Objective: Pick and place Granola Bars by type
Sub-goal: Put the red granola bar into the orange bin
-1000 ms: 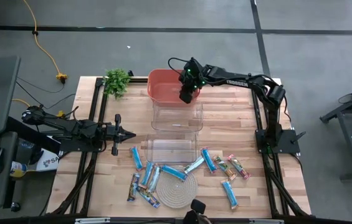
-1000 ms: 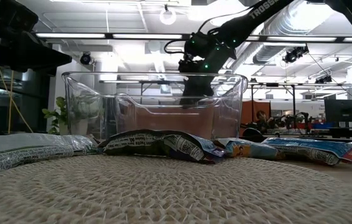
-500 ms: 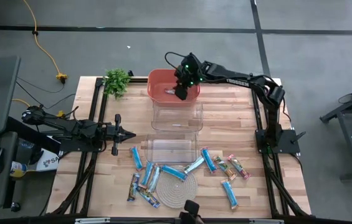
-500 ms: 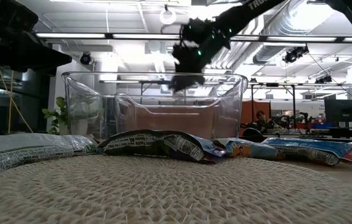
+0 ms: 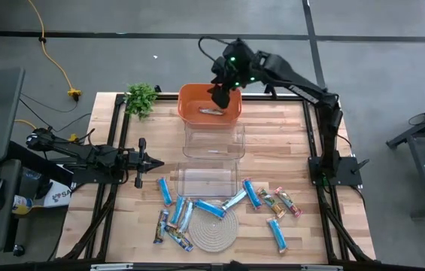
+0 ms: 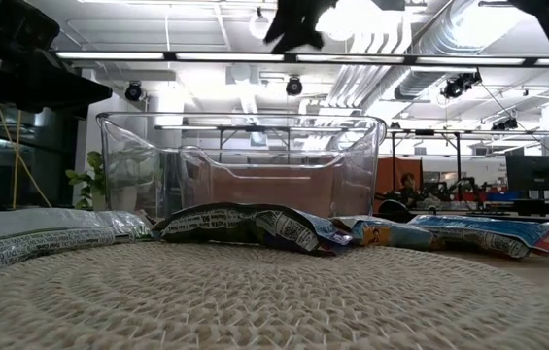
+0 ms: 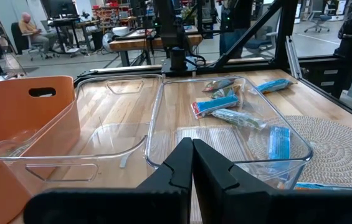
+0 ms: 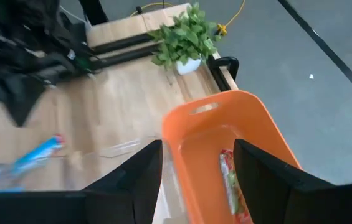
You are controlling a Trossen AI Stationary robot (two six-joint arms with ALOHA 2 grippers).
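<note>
Several granola bars (image 5: 197, 211) lie on the table near its front edge, around a round woven coaster (image 5: 214, 232); they also show in the low view (image 6: 245, 226). One pinkish-brown bar (image 5: 212, 111) lies flat on the floor of the orange bin (image 5: 189, 102); the right wrist view shows it too (image 8: 228, 180). My right gripper (image 5: 222, 94) hangs open and empty above the bin, its fingers (image 8: 132, 186) apart. My left gripper (image 5: 148, 163) waits shut and empty at the table's left (image 7: 191, 163).
Two clear plastic tubs (image 5: 214, 141) (image 5: 207, 181) stand in a row between the orange bin and the bars. A small green plant (image 5: 141, 98) stands at the far left corner. A yellow cable (image 5: 54, 64) lies on the floor beyond the table.
My right gripper has risen out of the orange bin and gone a little toward the table's far edge. The pinkish-brown bar, hidden under the gripper before, now lies uncovered on the bin's floor.
</note>
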